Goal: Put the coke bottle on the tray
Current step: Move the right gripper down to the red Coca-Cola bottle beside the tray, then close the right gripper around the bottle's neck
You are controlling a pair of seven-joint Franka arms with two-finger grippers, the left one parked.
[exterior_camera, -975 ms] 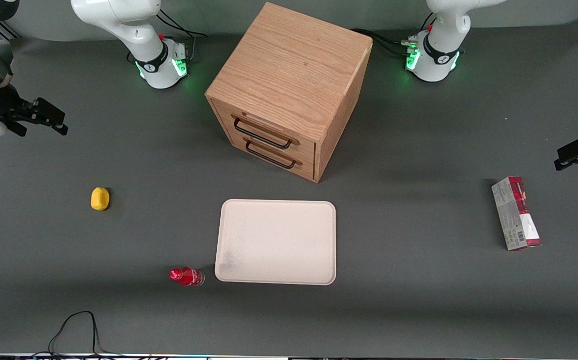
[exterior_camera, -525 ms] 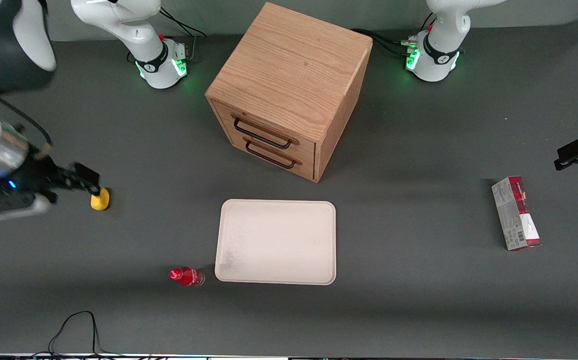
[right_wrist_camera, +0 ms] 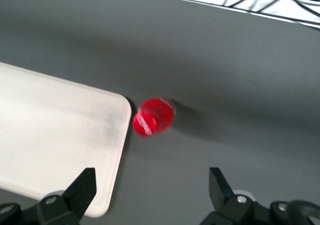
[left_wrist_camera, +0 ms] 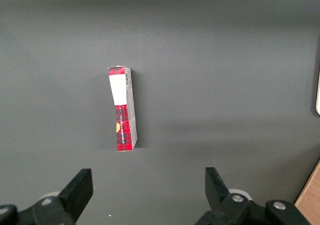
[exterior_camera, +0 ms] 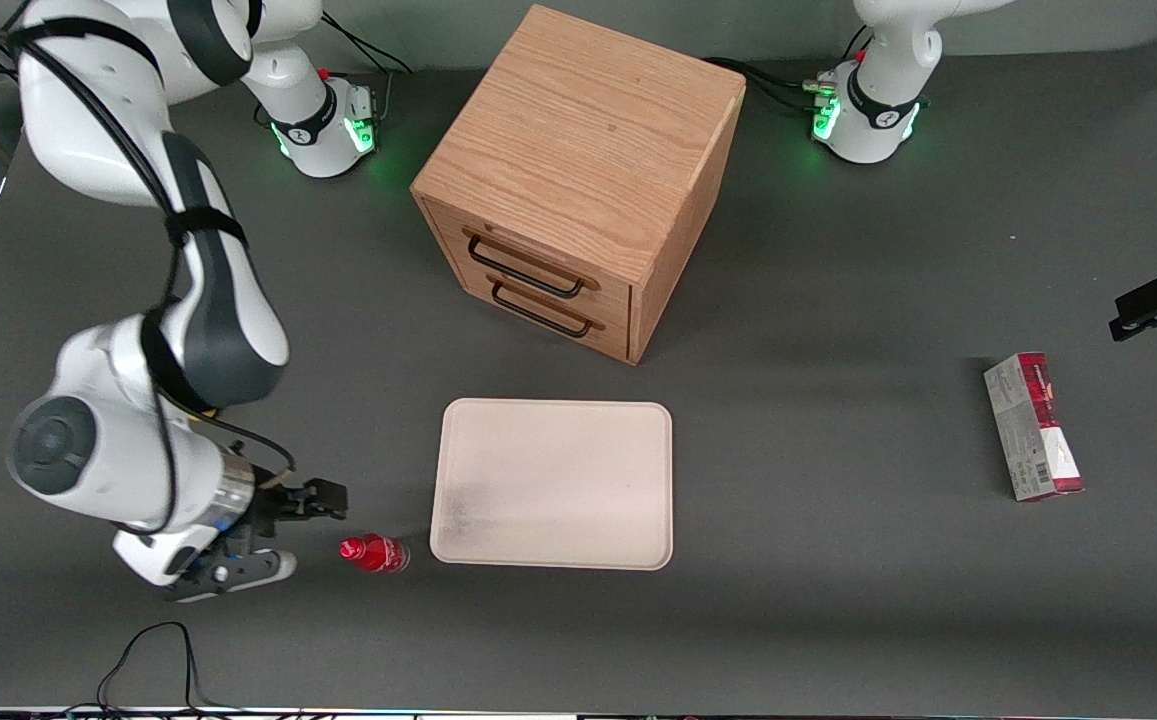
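Claw (exterior_camera: 313, 500) open near upright coke bottle (exterior_camera: 374, 553).

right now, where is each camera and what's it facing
Front view: high over the table, looking down at the cabinet, tray, coke bottle; working arm and gripper beside the bottle show.
Right wrist view: on the working wrist, above the bottle and tray; open fingers show.
Left wrist view: over the carton; own fingertips show.
Front and right wrist views share bottle and tray.
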